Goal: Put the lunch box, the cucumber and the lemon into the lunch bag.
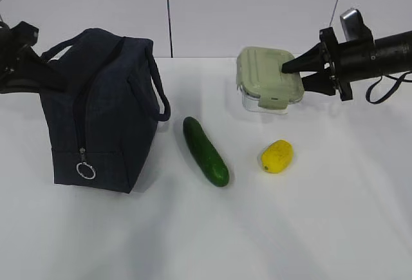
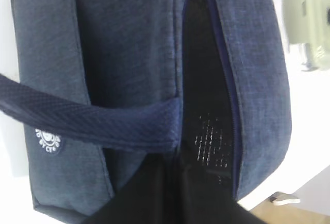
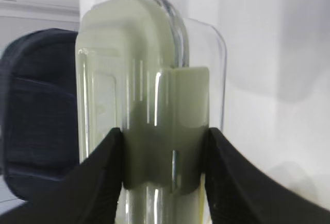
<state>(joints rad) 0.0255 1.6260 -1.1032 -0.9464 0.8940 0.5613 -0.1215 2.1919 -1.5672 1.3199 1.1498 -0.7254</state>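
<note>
The navy lunch bag (image 1: 103,119) stands at the left with its top zipper open; its dark inside (image 2: 206,80) shows in the left wrist view. My left gripper (image 1: 29,67) is at the bag's far-left end. Its black fingers (image 2: 175,183) are pressed together at the edge of the opening below a handle strap (image 2: 93,118). My right gripper (image 1: 291,74) is shut on the side clip of the lunch box (image 1: 267,77), which is tilted with its sage-green lid toward the camera. The fingers (image 3: 164,152) clamp the box (image 3: 144,54). The cucumber (image 1: 205,150) and the lemon (image 1: 277,156) lie on the table.
The white table (image 1: 206,241) stretches from the bag to the right arm. The cucumber lies just right of the bag and the lemon right of the cucumber. The bag's silver ring pull (image 1: 85,171) hangs low on its front end.
</note>
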